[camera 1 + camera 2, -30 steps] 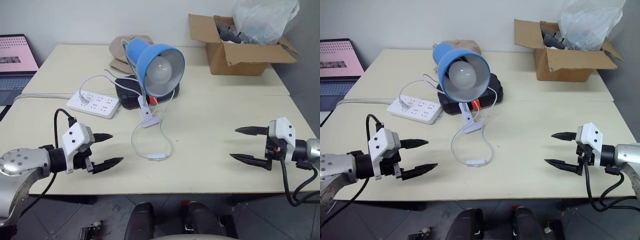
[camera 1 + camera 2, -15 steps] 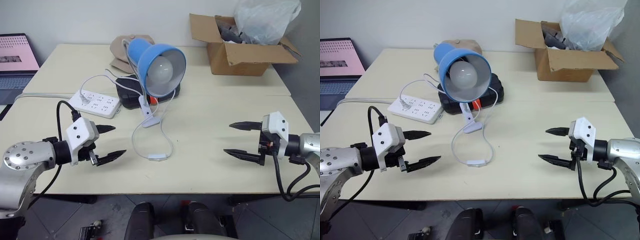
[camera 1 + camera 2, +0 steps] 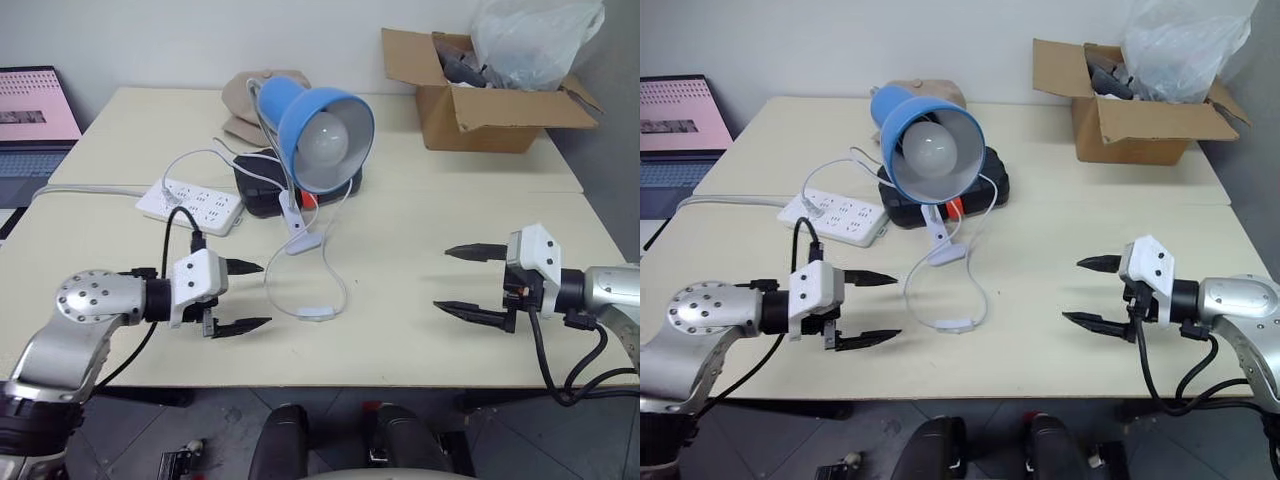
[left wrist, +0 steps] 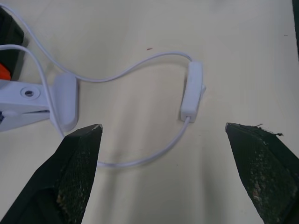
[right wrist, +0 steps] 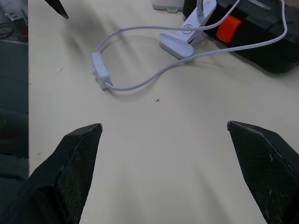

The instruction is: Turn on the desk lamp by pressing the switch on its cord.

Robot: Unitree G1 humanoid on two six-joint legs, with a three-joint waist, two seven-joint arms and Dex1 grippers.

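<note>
Both grippers, jaws wide, moved inward toward the switch (image 3: 316,314); cardboard box (image 3: 480,110) holds a plastic bag (image 3: 530,40).

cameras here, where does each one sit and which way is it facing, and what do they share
Left and right eye views: on the head, looking forward and down over the cream table, blue dome-shaded desk lamp and cardboard box; the left gripper and right gripper both show, open.
Left wrist view: on the left wrist, looking along its two black fingers at the small white oblong switch on the thin white cord.
Right wrist view: on the right wrist, looking across its fingers toward the lamp's white clip base.
Shared: both wrist views show the switch and cord loop.
</note>
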